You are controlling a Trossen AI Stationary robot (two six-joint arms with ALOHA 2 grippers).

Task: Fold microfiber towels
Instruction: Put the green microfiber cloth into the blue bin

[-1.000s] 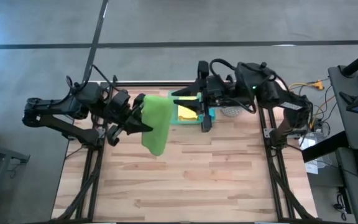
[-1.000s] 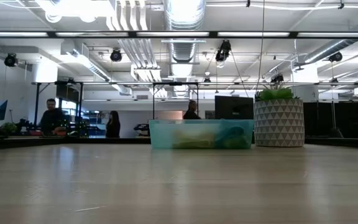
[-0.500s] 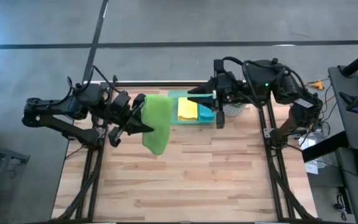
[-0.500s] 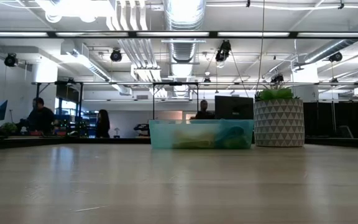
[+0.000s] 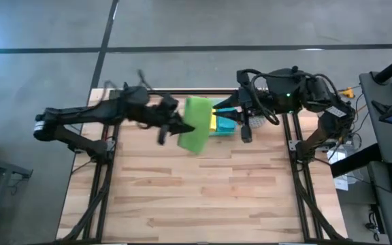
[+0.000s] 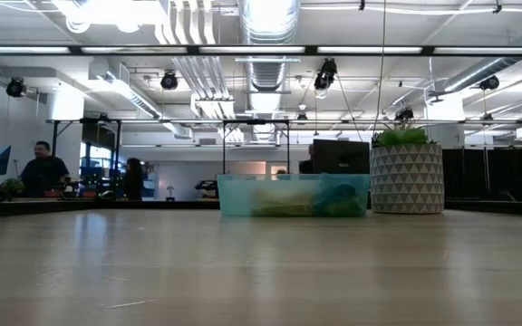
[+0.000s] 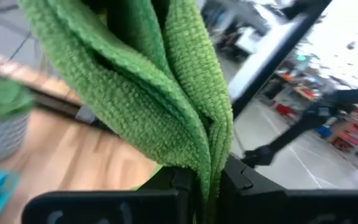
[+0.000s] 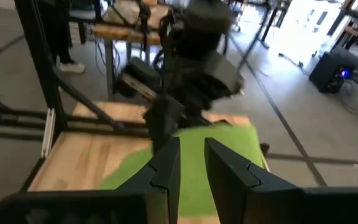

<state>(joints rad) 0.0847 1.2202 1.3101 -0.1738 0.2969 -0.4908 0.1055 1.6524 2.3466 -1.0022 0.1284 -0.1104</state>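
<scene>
Near the top middle of the high view, the left pincer [image 5: 182,127] is clamped on a lime green towel [image 5: 197,133] hanging above the tabletop [image 5: 203,190]. The right pincer [image 5: 240,121], almost together and empty, should pinch its free corner so it spreads flat.

Green towel [image 5: 197,133] now beside tray [image 5: 227,128].

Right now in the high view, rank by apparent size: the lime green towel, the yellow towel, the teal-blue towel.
1. Lime green towel, held up by the left pincer, so nearer the camera; looks largest.
2. Teal-blue towel: a larger patch shows beside it.
3. Yellow towel: only a sliver shows.
</scene>
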